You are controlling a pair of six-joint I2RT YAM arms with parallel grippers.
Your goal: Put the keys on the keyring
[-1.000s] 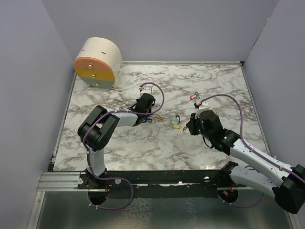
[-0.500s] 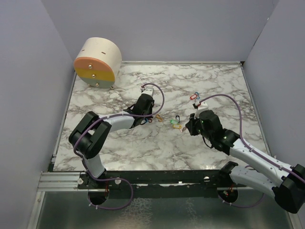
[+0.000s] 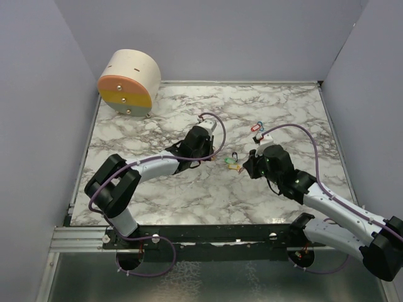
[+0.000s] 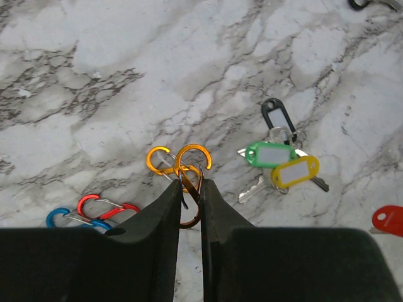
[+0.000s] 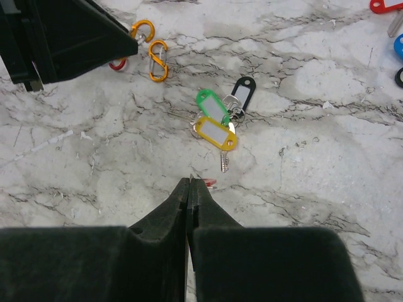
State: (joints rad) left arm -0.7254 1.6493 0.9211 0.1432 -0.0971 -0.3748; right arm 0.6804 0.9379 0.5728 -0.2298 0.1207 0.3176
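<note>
Marble-patterned tabletop [image 3: 189,189] carries the keys [image 4: 277,162] near its middle. They form a small bunch of tiny silver keys with oblong plastic tags. The green and yellow tags overlap and show white label windows, and the black tag lies just behind them. Neither gripper touches the bunch.

Just to its left, the left gripper [image 4: 190,186] has its jaws drawn nearly together and pinched on the orange keyring [image 4: 191,165]. This is an S-shaped clip whose upper hook sticks out past the fingertips, while its lower loop sits between the fingers. A second orange clip [image 4: 160,162] lies right beside it, partly hidden under the left finger. A red clip [image 4: 104,206] and a blue clip [image 4: 66,219] lie side by side on the marble a little farther left.

On the bunch's other side, the right gripper [image 5: 189,182] points toward the keys. Its fingers are pressed flat together with a red-tagged key between them, and its tip stops just short of the yellow tag.

Farther back and to the right, well apart from the bunch, a red-tagged key [image 3: 255,127] and a blue tag [image 3: 262,134] lie close together. A round wooden drum [image 3: 129,80] with an orange, yellow and grey face sits in the back left corner.
</note>
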